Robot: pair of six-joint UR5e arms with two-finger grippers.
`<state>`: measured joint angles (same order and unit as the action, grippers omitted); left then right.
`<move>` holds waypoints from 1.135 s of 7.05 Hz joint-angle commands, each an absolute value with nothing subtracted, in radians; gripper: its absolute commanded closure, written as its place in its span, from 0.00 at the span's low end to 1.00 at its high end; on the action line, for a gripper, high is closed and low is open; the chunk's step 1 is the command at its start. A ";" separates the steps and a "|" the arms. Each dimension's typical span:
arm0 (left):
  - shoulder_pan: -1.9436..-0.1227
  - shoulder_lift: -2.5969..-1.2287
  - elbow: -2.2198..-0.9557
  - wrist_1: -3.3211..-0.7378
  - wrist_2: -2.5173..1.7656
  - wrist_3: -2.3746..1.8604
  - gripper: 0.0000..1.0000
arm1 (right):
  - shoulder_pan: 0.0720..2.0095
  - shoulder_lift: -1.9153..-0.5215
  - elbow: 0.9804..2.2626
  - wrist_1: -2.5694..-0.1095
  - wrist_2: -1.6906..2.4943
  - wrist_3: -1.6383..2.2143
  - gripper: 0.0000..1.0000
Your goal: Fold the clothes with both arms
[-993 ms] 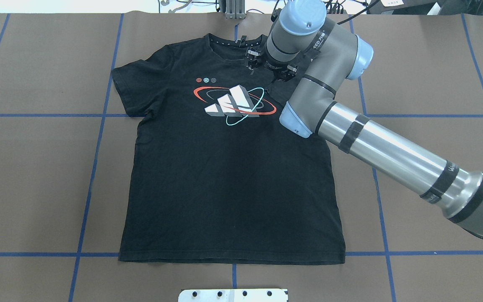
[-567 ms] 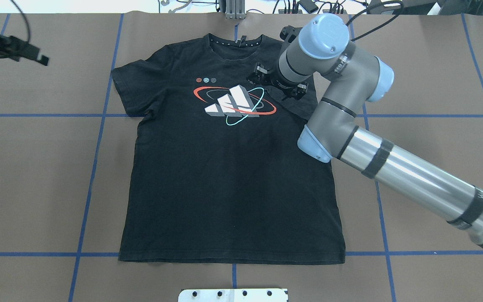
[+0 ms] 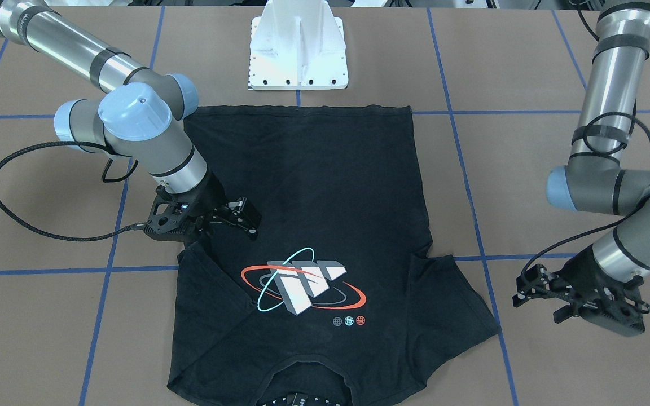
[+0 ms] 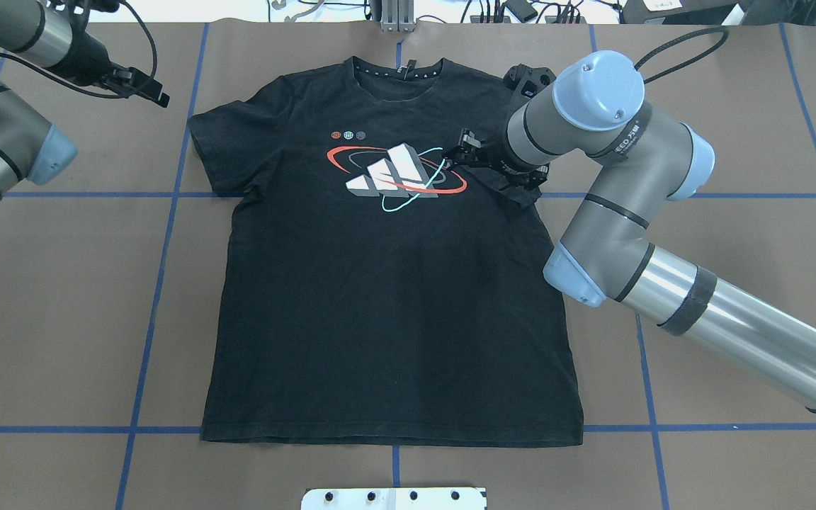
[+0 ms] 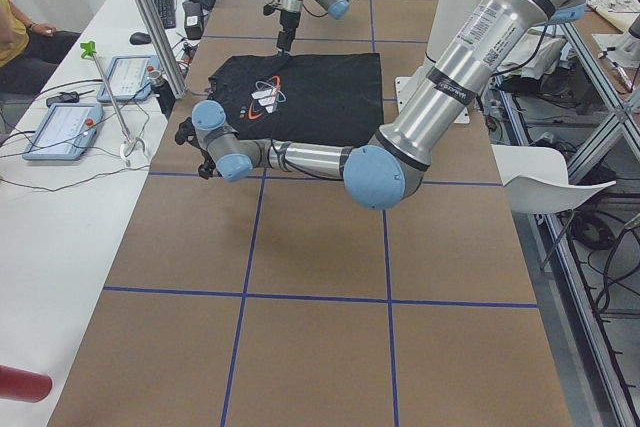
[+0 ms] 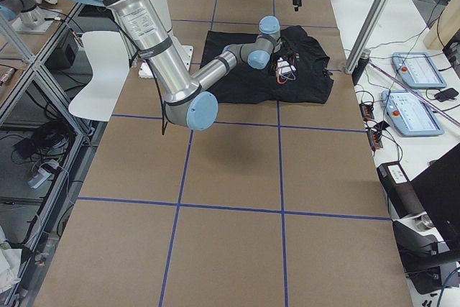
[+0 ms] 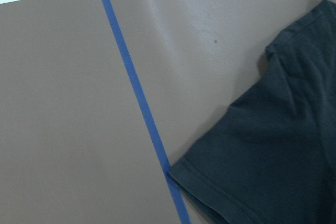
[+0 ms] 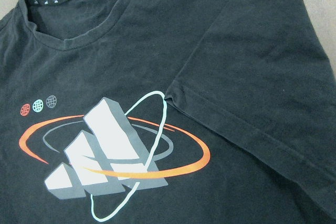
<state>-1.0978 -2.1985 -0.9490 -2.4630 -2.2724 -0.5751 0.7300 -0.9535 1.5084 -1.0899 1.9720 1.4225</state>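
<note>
The black T-shirt (image 4: 380, 319) lies flat and face up on the brown table, collar at the far edge; it also shows in the front view (image 3: 325, 186). Its chest graphic (image 4: 394, 177) is uncovered. One sleeve (image 8: 252, 77) is folded inward onto the chest, its hem beside the graphic. My right gripper (image 4: 463, 149) hovers over that folded sleeve, open and empty (image 3: 243, 217). The other sleeve (image 4: 217, 149) lies spread out. My left gripper (image 4: 156, 95) is open and empty above bare table just outside that sleeve (image 3: 539, 304). The left wrist view shows the sleeve's hem (image 7: 210, 187).
The white mounting base (image 3: 297, 51) stands at the robot's side of the table, just past the shirt's hem. Blue tape lines (image 4: 160, 248) grid the brown table cover. A metal bracket (image 4: 397, 14) sits at the far edge behind the collar.
My right arm has drawn back from the collar, toward the right and nearer the robot, leaving the sleeve folded on the chest. My left arm has come into view at the far left.
</note>
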 commanded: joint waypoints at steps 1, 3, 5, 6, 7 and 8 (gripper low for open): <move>-1.075 -2.242 -0.855 -2.506 -2.258 -0.575 0.36 | 0.721 -0.963 1.528 -1.092 1.960 1.425 0.00; -1.055 -2.290 -0.789 -2.511 -2.227 -0.577 0.54 | 0.709 -0.971 1.528 -1.092 1.931 1.425 0.00; -1.048 -2.318 -0.720 -2.561 -2.220 -0.580 0.59 | 0.703 -0.983 1.536 -1.092 1.928 1.425 0.00; -1.048 -2.319 -0.707 -2.572 -2.203 -0.580 0.59 | 0.703 -0.985 1.537 -1.092 1.928 1.425 0.00; -1.043 -2.322 -0.707 -2.572 -2.201 -0.581 0.59 | 0.700 -0.989 1.537 -1.092 1.928 1.425 0.00; -1.039 -2.324 -0.707 -2.574 -2.201 -0.586 0.59 | 0.699 -0.991 1.537 -1.092 1.928 1.425 0.00</move>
<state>-1.0436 -2.3210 -0.7103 -2.5702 -2.2038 -0.5820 0.7007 -0.9879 1.5366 -1.0922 1.9284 1.4251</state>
